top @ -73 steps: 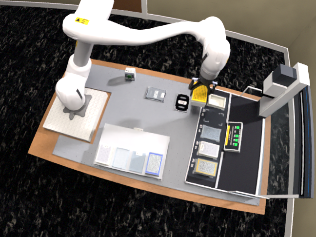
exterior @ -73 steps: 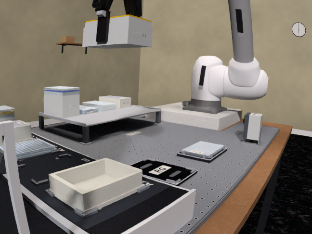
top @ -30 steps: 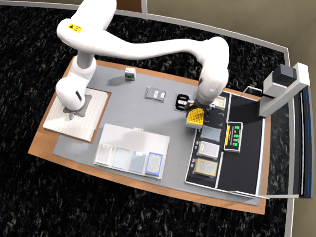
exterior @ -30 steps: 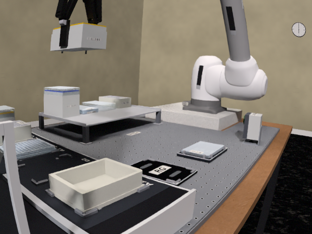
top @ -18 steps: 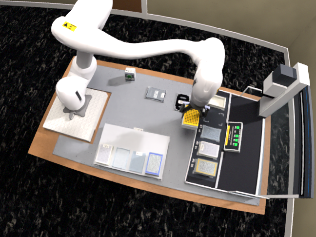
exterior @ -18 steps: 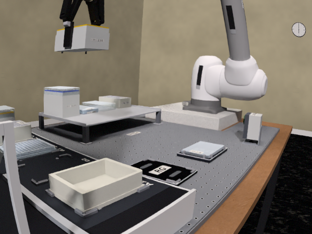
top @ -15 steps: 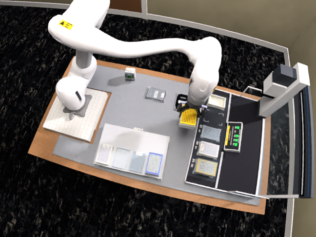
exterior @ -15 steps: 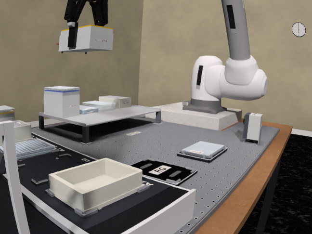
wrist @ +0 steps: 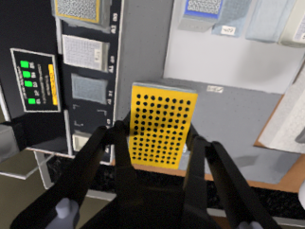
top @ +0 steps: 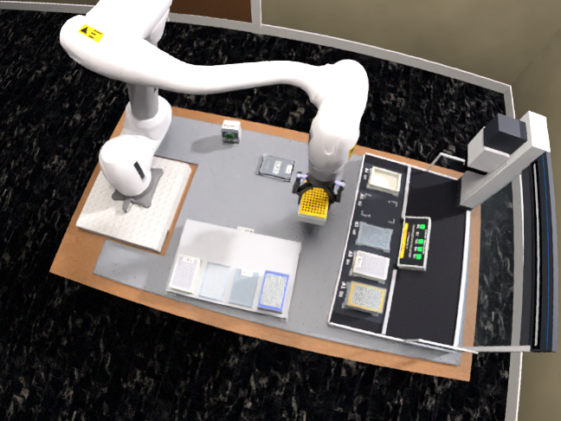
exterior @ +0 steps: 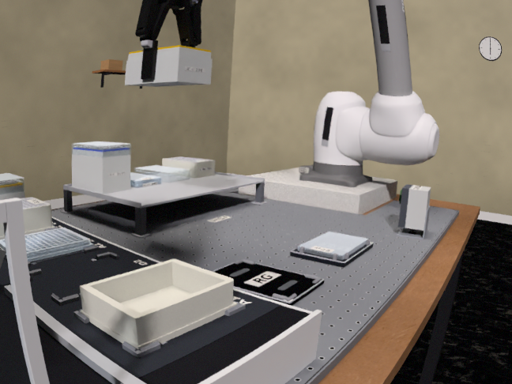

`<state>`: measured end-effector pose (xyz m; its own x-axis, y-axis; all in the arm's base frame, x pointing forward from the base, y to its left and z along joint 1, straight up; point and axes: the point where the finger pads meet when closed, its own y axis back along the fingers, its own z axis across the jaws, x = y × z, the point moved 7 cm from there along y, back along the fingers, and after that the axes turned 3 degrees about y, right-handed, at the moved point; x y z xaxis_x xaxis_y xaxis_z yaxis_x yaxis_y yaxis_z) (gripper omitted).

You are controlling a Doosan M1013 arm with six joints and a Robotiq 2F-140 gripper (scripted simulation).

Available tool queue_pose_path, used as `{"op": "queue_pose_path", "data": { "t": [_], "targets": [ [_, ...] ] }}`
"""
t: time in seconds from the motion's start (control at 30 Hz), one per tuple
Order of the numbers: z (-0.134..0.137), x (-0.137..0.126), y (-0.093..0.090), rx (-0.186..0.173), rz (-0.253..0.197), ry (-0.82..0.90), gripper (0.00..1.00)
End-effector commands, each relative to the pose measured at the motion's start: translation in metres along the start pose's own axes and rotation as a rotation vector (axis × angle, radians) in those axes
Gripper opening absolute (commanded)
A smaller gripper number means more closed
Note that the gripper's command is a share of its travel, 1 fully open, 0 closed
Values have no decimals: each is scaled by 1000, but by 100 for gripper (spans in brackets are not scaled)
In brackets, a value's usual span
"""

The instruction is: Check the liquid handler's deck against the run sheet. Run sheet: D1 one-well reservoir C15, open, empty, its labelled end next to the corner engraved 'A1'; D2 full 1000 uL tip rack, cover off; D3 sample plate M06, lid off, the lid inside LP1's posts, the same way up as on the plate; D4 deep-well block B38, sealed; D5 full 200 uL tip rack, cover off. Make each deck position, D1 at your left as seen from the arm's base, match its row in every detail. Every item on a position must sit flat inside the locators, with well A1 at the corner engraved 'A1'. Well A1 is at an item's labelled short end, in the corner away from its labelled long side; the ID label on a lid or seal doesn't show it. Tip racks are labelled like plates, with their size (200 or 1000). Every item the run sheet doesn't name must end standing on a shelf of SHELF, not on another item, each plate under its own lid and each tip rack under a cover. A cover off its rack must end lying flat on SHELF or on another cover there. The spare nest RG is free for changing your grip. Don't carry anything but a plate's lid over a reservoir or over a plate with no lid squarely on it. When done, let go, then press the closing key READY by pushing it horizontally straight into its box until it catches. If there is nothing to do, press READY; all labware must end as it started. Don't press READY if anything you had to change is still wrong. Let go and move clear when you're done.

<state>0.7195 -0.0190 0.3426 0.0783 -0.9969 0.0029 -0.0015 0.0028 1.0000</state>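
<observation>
My gripper point(top: 317, 190) is shut on a white tip rack with a yellow top point(top: 313, 204), gripping its long sides. It hangs high over the grey table between the shelf and the deck; it also shows in the exterior view point(exterior: 169, 65) and the wrist view point(wrist: 161, 125). Its holes look dark. On the deck, the white reservoir point(top: 383, 179) sits at the far end and the locators beside it point(top: 378, 206) are bare. Then come a clear plate point(top: 374, 236), a white block point(top: 371, 265) and a yellow-rimmed rack point(top: 365, 296).
The shelf point(top: 235, 267) holds a white plate point(top: 184, 271), two flat pale plates point(top: 228, 282) and a blue-rimmed rack point(top: 274, 290). A lid lies in its nest point(exterior: 333, 246). The RG nest point(exterior: 269, 282) is bare. The READY box point(top: 229, 134) stands at the far edge.
</observation>
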Motion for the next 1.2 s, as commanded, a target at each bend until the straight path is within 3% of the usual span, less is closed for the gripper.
{"op": "queue_pose_path", "data": {
  "t": [0.0, 0.2, 0.5, 1.17],
  "targets": [
    [18, -2, 1, 2, 0, 0, 10],
    [47, -4, 1, 2, 0, 0, 10],
    [66, -6, 1, 2, 0, 0, 10],
    [74, 84, 1, 2, 0, 0, 10]
  ]
}}
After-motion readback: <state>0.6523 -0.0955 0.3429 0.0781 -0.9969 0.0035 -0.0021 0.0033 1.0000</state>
